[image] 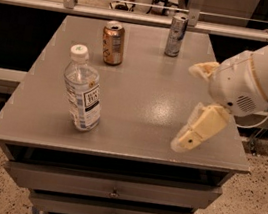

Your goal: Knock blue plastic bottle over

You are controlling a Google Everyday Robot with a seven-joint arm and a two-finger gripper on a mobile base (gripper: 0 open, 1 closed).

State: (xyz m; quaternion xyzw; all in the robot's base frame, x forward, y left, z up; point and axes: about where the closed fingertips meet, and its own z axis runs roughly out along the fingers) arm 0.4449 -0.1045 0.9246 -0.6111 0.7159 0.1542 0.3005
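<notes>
The blue plastic bottle point(82, 90) is clear with a white screw cap and a blue-and-white label. It stands upright near the front left of the grey table point(141, 95). My gripper point(185, 107) is over the table's right side, well to the right of the bottle and apart from it. Its two cream fingers are spread wide, one finger point(198, 130) pointing down toward the front edge and the other point(203, 69) higher up. It holds nothing.
A copper-orange can point(113, 43) stands at the back, left of centre. A slim silver-blue can point(176, 35) stands at the back, right of centre. The table has drawers below its front edge. A railing and glass run behind it.
</notes>
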